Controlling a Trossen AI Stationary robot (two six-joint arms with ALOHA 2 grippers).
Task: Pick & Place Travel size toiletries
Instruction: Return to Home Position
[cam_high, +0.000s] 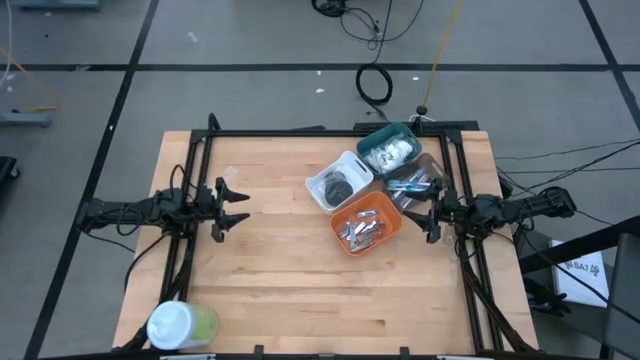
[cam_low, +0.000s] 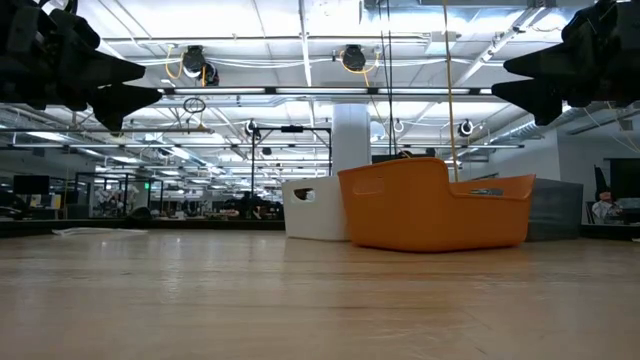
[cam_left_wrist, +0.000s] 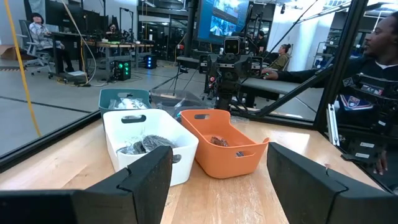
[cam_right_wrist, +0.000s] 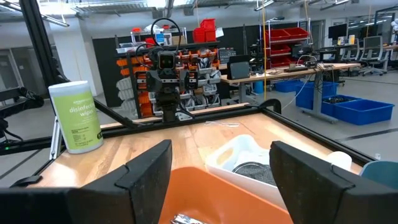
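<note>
Both arms hang at the sides of the table (cam_high: 280, 290); the left gripper (cam_high: 240, 207) is spread wide and holds nothing, well apart from the bins; the right gripper (cam_high: 430, 220) is also spread and empty, just beside the orange bin (cam_low: 420, 210). The toiletries lie sorted; silver pieces (cam_high: 360, 230) in the orange bin, the dark disc (cam_high: 338, 186) in the white bin (cam_high: 318, 190), white packets (cam_high: 392, 153) in the teal bin (cam_left_wrist: 115, 102). To go home well, I think the right arm should draw back slowly and level, fingers above the orange rim, so nothing is tipped.
</note>
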